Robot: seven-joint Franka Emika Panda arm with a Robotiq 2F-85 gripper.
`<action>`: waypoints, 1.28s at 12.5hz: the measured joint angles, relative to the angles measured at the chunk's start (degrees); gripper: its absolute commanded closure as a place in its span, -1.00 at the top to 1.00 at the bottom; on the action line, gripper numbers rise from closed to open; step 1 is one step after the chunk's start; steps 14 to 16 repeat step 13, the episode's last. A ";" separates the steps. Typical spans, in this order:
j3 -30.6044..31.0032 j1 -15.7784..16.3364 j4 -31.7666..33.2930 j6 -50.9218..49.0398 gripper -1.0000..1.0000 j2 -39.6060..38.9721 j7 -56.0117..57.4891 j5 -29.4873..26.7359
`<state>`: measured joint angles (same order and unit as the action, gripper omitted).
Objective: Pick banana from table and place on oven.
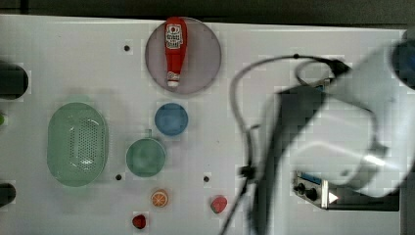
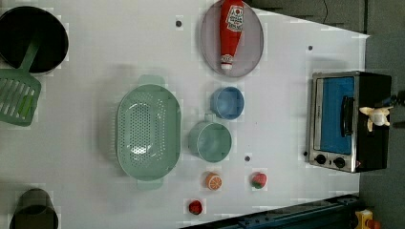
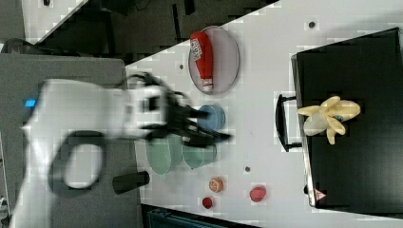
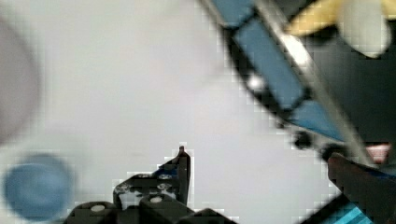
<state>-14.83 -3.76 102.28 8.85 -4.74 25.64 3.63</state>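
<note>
The pale yellow banana (image 3: 328,118) lies peeled open on the black top of the oven (image 3: 361,166), near the edge above the door handle. It also shows in the left view as the banana (image 2: 377,116) on the oven (image 2: 334,119). My gripper (image 3: 216,127) is open and holds nothing. In the right view it hangs well to the left of the oven, in front of the blue bowl and green cup. From the wrist, the gripper (image 4: 266,177) has one finger (image 4: 182,168) over the white table (image 4: 116,84), with the oven door (image 4: 266,51) and banana (image 4: 355,18) beyond.
A red ketchup bottle (image 1: 174,49) lies on a grey plate (image 1: 205,58). A blue bowl (image 1: 171,119), green cup (image 1: 145,157) and green colander (image 1: 77,143) sit mid-table. An orange slice (image 1: 159,198) and two red fruits (image 1: 219,203) lie near the edge. My arm (image 1: 333,132) covers most of the oven (image 1: 313,188).
</note>
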 measured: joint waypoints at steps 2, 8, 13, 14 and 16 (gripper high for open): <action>5.23 3.93 -2.46 -0.22 1.00 3.05 -8.59 -2.10; 16.40 12.55 -3.86 -4.79 1.00 13.57 -24.03 -1.21; 13.61 10.76 -3.75 -5.88 1.00 11.88 -25.33 0.13; 13.61 10.76 -3.75 -5.88 1.00 11.88 -25.33 0.13; 13.61 10.76 -3.75 -5.88 1.00 11.88 -25.33 0.13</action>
